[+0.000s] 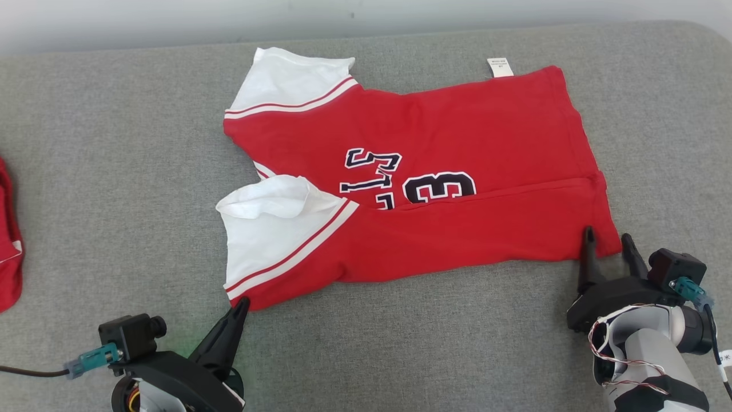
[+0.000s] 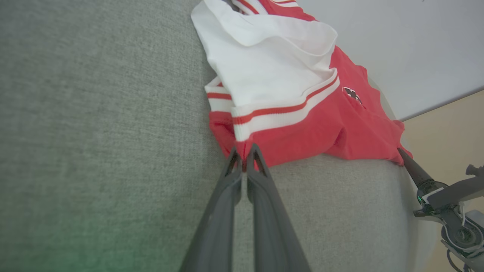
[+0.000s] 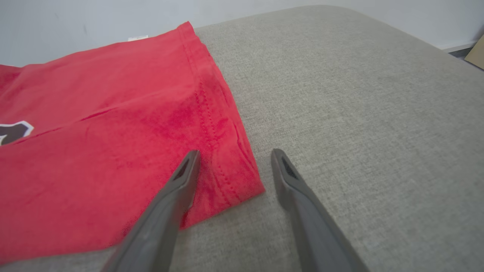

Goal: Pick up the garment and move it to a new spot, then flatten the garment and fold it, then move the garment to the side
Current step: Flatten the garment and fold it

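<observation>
Two dark claws sit at the near corners of a red T-shirt [image 1: 457, 131] with white sleeves. It lies spread on a grey cloth-covered table [image 1: 114, 143], stretching away ahead of both claws, with its near half doubled over the printed number.

The left claw [image 1: 243, 302] has its fingers pressed together on the shirt's corner, just below the puffed-up white sleeve [image 1: 269, 229]. The bite looks thin, taking only the very edge of the fabric.

The right claw [image 1: 608, 243] stands apart and grips nothing. One finger is above the hem corner and the other above bare table beside it.

Several slips seem possible from here. The left claw's shallow pinch could pull free once the cloth takes tension. The right claw might close on the top layer alone, or miss the corner. If one side lifts first, the fold would likely skew or fall open, and the loose sleeve could crumple underneath.
</observation>
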`<state>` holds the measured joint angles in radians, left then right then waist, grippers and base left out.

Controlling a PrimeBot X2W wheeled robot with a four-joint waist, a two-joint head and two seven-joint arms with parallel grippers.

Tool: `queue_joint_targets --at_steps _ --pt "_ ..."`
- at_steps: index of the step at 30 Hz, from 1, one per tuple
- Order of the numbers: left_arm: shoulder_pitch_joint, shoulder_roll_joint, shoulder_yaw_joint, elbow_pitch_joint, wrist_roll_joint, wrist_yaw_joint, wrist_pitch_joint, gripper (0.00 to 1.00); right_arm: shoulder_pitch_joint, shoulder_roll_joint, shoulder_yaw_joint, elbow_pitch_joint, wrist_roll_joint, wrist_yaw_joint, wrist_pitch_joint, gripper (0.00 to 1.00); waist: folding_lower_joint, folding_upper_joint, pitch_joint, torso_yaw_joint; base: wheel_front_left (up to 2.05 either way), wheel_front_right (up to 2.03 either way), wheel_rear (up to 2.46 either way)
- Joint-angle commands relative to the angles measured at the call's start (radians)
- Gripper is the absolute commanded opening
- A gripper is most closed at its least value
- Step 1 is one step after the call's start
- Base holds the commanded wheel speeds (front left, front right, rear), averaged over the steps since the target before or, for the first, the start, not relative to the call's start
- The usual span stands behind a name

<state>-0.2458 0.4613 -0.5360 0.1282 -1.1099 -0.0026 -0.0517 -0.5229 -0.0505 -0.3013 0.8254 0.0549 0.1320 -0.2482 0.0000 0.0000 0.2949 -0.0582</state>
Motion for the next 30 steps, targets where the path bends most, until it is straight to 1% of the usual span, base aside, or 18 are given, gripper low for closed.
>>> queue_joint_targets --at_steps 1,2,3,9,14,19,22,23,24,25,26,27,28,29,30 --pt "-0.005 0.0 -0.002 0.005 0.004 -0.008 -0.004 0.0 -0.002 0.001 -0.003 0.007 -0.004 -0.003 -0.003 0.41 0.0 0.0 -0.003 0.003 0.0 0.0 0.0" --pt "-0.005 0.0 -0.004 0.009 0.004 -0.011 -0.004 0.0 0.0 0.001 -0.006 0.011 -0.004 -0.003 -0.004 0.13 0.0 0.0 -0.006 0.004 0.0 0.0 0.0" --pt "-0.003 0.0 -0.005 0.011 0.005 -0.015 -0.005 0.0 0.004 0.001 -0.007 0.013 -0.002 -0.003 -0.004 0.0 0.0 0.0 -0.01 0.006 0.0 0.0 0.0" --pt "0.02 0.008 -0.015 0.0 0.013 -0.02 -0.009 0.0 0.036 -0.017 0.007 -0.002 0.032 -0.003 -0.008 0.0 0.0 0.0 -0.036 0.007 0.0 0.0 0.0" --pt "0.066 0.036 -0.022 -0.057 0.024 -0.006 -0.007 0.0 0.092 -0.041 0.091 -0.055 0.122 -0.003 -0.004 0.0 0.0 0.0 -0.059 0.007 0.0 0.0 0.0" --pt "0.137 0.076 -0.035 -0.145 0.03 0.021 0.008 0.0 0.19 -0.099 0.199 -0.156 0.247 -0.003 0.028 0.0 0.0 0.0 -0.076 0.01 0.0 0.0 0.0" --pt "0.184 0.1 -0.04 -0.203 0.023 0.041 0.02 0.0 0.268 -0.155 0.242 -0.239 0.318 -0.003 0.057 0.0 0.0 0.0 -0.085 0.014 0.0 0.0 0.0" --pt "0.184 0.1 -0.04 -0.203 0.023 0.041 0.02 0.0 0.268 -0.155 0.242 -0.239 0.318 -0.003 0.057 0.0 0.0 0.0 -0.085 0.014 0.0 0.0 0.0" --pt "0.21 0.116 -0.038 -0.236 0.019 0.055 0.025 0.0 0.319 -0.185 0.267 -0.303 0.367 -0.003 0.078 0.0 0.0 0.0 -0.088 0.014 0.0 0.0 0.0" --pt "0.223 0.126 -0.036 -0.251 0.017 0.061 0.026 0.0 0.346 -0.202 0.274 -0.337 0.388 -0.003 0.09 0.0 0.0 0.0 -0.089 0.013 0.0 0.0 0.0" --pt "0.223 0.126 -0.036 -0.251 0.017 0.061 0.026 0.0 0.346 -0.202 0.274 -0.337 0.388 -0.003 0.09 0.0 0.0 0.0 -0.089 0.013 0.0 0.0 0.0" --pt "0.244 0.142 -0.033 -0.281 0.011 0.072 0.034 0.0 0.401 -0.241 0.279 -0.397 0.431 -0.003 0.111 0.0 0.0 0.0 -0.089 0.012 0.0 0.0 0.0" --pt "0.254 0.149 -0.032 -0.295 0.008 0.076 0.038 0.0 0.425 -0.257 0.278 -0.424 0.449 -0.003 0.123 0.0 0.0 0.0 -0.089 0.011 0.0 0.0 0.0" --pt "0.254 0.149 -0.032 -0.295 0.008 0.076 0.038 0.0 0.425 -0.257 0.278 -0.424 0.449 -0.003 0.123 0.0 0.0 0.0 -0.089 0.011 0.0 0.0 0.0" --pt "0.263 0.157 -0.033 -0.309 0.007 0.082 0.043 0.0 0.448 -0.27 0.277 -0.449 0.465 -0.003 0.133 0.0 0.0 0.0 -0.088 0.011 0.0 0.0 0.0"
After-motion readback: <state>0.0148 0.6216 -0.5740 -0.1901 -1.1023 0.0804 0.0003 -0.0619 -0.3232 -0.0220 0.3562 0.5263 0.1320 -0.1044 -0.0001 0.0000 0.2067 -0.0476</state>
